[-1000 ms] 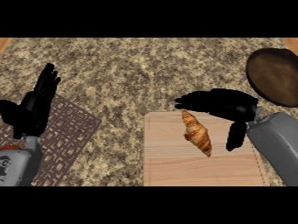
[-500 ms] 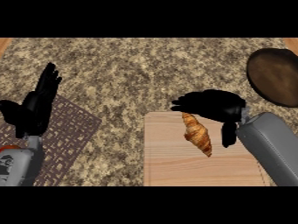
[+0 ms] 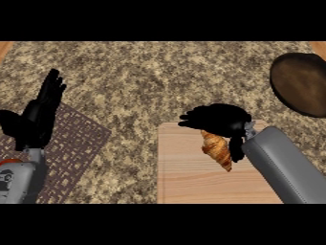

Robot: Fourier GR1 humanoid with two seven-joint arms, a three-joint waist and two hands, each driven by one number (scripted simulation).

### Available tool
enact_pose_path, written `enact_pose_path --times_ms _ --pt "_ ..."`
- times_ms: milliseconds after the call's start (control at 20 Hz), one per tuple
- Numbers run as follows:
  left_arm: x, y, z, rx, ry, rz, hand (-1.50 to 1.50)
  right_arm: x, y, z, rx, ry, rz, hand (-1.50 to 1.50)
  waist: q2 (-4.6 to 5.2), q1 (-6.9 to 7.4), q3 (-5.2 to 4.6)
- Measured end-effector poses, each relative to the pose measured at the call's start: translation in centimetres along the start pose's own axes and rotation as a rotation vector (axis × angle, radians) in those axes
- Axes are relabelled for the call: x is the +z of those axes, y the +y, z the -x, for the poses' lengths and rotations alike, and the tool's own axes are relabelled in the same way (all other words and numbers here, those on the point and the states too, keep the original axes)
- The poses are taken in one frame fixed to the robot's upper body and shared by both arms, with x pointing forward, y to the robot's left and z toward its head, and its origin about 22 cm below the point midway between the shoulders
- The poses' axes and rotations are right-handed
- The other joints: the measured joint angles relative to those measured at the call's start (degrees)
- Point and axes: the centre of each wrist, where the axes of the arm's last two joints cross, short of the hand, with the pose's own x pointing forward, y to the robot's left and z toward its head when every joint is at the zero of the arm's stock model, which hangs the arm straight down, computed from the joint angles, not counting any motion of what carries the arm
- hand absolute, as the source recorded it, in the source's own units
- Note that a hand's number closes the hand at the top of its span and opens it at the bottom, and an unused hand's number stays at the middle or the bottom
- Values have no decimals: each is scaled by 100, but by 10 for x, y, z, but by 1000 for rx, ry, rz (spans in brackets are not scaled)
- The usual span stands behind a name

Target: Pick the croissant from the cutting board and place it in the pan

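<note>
The right robot hand (image 3: 218,119), black and glossy, is seen right of centre with its fingers pointing left past the upper end of the croissant (image 3: 217,150); whether the pastry is already pinched cannot be told, since that end is hidden beneath the palm. The croissant lies directly below the hand in the frame, on the cutting board (image 3: 186,177), its long axis running from upper left to lower right, tapering to a point. It is golden brown and ridged; the board is pale wood with a straight grain. The pan (image 3: 308,85), dark, round and shallow, is set well apart at the upper right on the speckled granite table (image 3: 158,81). The left robot hand (image 3: 35,119) is held spread and upright at the left edge, above a brown woven mat (image 3: 77,143), far from the croissant.
</note>
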Motion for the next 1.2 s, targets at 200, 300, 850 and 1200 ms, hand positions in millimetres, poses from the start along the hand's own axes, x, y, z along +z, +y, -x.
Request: enact_pose_path --times_ms 200,300,850,1200 --pt "0 -4 4 -2 8 2 0 -7 13 0 12 16 -28 -150 0 -6 0" --pt "3 -4 9 -1 9 1 0 -6 15 4 22 23 -44 -150 -1 -7 -1" --pt "-1 0 -5 -2 8 1 0 -16 30 8 83 -59 -72 150 -18 7 -7" --pt "1 -4 -8 -2 12 -6 0 -26 32 3 46 -21 -39 150 -21 -20 -7"
